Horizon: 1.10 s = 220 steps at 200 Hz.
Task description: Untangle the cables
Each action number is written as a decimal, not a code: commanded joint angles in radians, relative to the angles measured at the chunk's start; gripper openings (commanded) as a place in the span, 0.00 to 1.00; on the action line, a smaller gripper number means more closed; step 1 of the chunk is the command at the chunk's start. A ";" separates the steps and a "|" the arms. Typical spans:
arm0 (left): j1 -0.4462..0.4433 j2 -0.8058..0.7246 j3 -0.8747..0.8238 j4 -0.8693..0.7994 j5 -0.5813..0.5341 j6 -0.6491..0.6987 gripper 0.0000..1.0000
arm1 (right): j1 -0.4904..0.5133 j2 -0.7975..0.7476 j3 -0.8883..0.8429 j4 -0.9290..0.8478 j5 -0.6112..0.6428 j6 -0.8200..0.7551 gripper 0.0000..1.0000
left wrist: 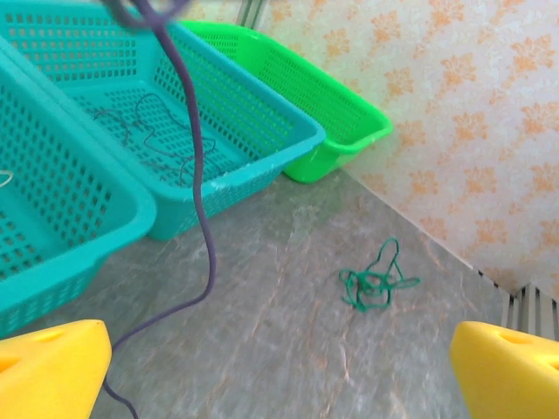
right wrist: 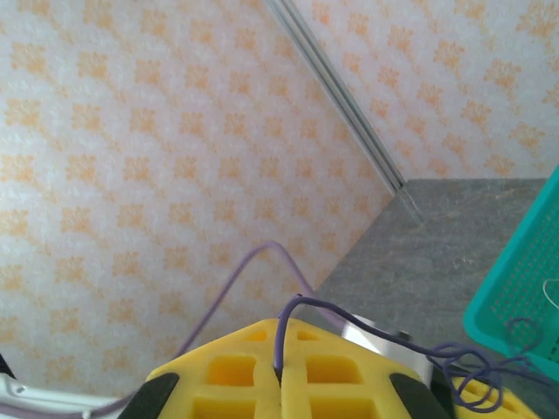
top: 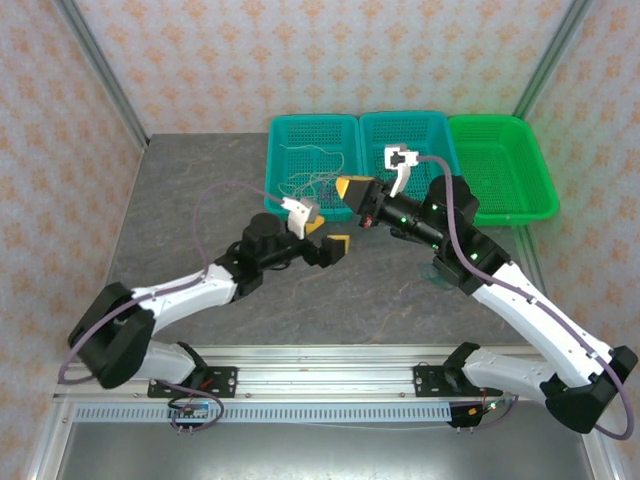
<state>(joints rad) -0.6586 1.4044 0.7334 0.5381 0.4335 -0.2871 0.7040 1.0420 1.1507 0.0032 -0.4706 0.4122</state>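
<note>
My left gripper (left wrist: 279,371) is spread wide, with its yellow fingers (left wrist: 52,371) out at both lower corners of the wrist view and nothing between them. Ahead of it and a bit right, a teal-green curly cable (left wrist: 376,279) lies bunched on the grey stone-look table (left wrist: 262,340), apart from the baskets. A dark purplish thin cable (left wrist: 206,236) hangs straight down just in front of the left gripper and cuts across my view of the baskets.

My right gripper (right wrist: 279,375) is closed tight. It pinches that dark purplish thin cable (right wrist: 279,340) in the seam between its fingers, and the rest loops off to its right.

Ahead-left of the left gripper sit the near teal plastic mesh basket (left wrist: 79,218) and the far teal plastic mesh basket (left wrist: 301,135). Beyond those is a bright green plastic mesh basket (left wrist: 349,113). Thin dark wires (left wrist: 148,140) lie in the far teal one. From above, whitish thin cables (top: 305,182) lie in the teal basket just left of the right gripper (top: 352,190).
</note>
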 commanded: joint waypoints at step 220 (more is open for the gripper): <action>0.282 -0.261 -0.328 -0.390 -0.608 -0.323 0.00 | -0.176 -0.267 0.117 -0.118 0.904 -0.096 0.00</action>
<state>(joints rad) -0.4381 1.1927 0.4274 0.2588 -0.1349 -0.5846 0.5434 0.7288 1.2160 -0.1345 0.3511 0.4046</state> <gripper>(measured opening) 0.047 0.044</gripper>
